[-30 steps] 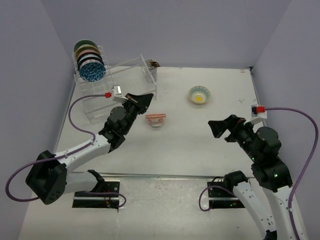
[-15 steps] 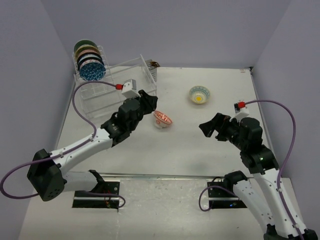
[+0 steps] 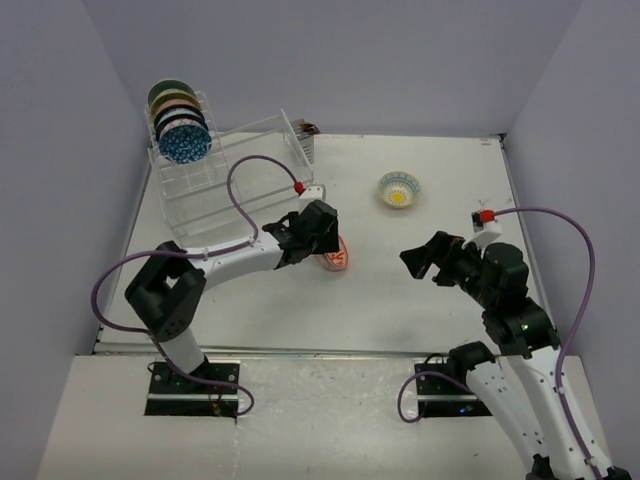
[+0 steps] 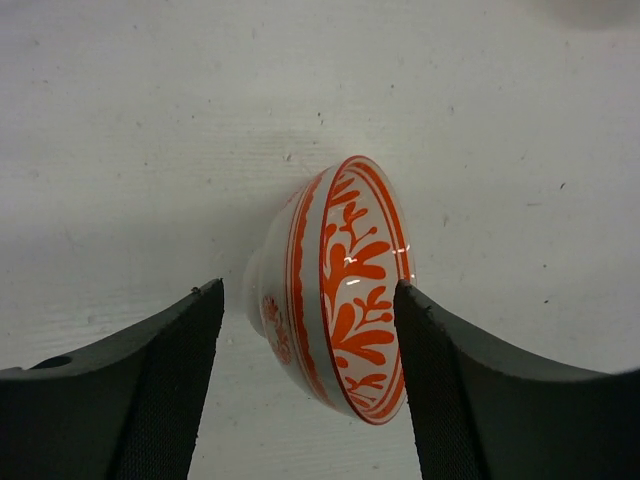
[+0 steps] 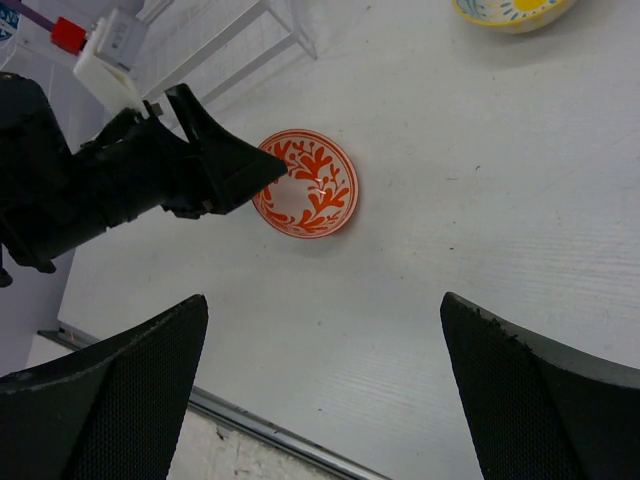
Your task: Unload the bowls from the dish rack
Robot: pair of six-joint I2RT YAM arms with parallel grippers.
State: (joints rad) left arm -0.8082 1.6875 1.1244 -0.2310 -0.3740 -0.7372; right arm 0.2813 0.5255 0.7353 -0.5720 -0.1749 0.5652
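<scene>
An orange-red patterned bowl lies tipped on its side on the white table, its inside facing right in the left wrist view. My left gripper straddles it with the jaws open. The left finger stands clear of the bowl's foot and the right finger is close against the rim. My right gripper hovers open and empty to the right, looking at the same bowl. Several bowls stand on edge in the clear dish rack at the back left.
A bowl with a yellow flower inside sits upright on the table at the back right, also at the top edge of the right wrist view. A metal rail runs along the table's near edge.
The left arm reached right and toward the near side to the orange bowl, which already lay on its side. Its jaws went from shut to open. The right arm shifted slightly left.
</scene>
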